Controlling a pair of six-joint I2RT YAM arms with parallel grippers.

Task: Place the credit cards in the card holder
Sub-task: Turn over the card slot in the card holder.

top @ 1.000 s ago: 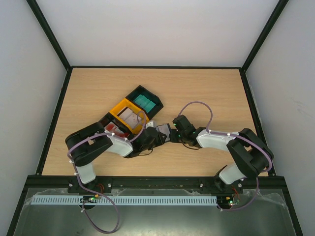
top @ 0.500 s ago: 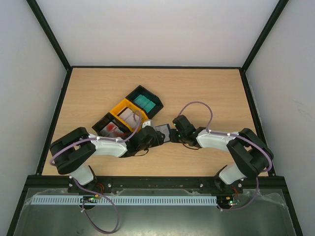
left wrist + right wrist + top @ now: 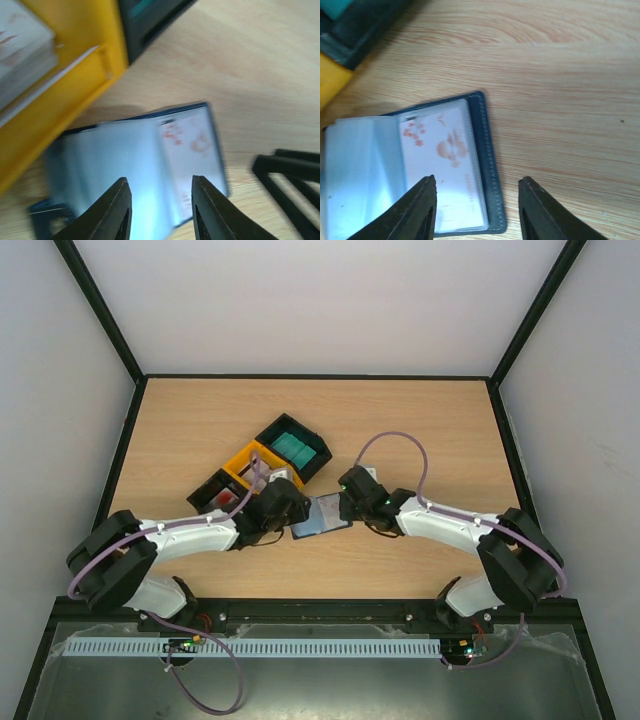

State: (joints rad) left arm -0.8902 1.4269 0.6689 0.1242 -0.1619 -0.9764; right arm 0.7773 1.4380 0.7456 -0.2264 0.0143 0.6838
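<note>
The card holder (image 3: 320,516) lay opened flat on the counter (image 3: 420,430), near its middle, directly between the two claws and close under both. The left claw (image 3: 161,210) hung over the holder's left half and the right claw (image 3: 477,210) over its right half. Each stood moderately apart, with nothing gripped between the fingers. Seen from above, the opened holder's long axis ran left to right, its right end tilted slightly toward the far side. The fold ran across that line, so the pockets faced upward. One of the credit cards, a white card with red print (image 3: 445,155), was seated in the clear sleeve of the right half, its long axis parallel to the fold. The left half appeared to hold no card, though the left wrist view was blurred. A stack of pale cards (image 3: 22,47) sat in the yellow tray (image 3: 250,462), just beyond the holder's left end. In my judgement the left arm was the nearer to that stock and the better placed to fetch from it, while the right claw was positioned to steady the holder
</note>
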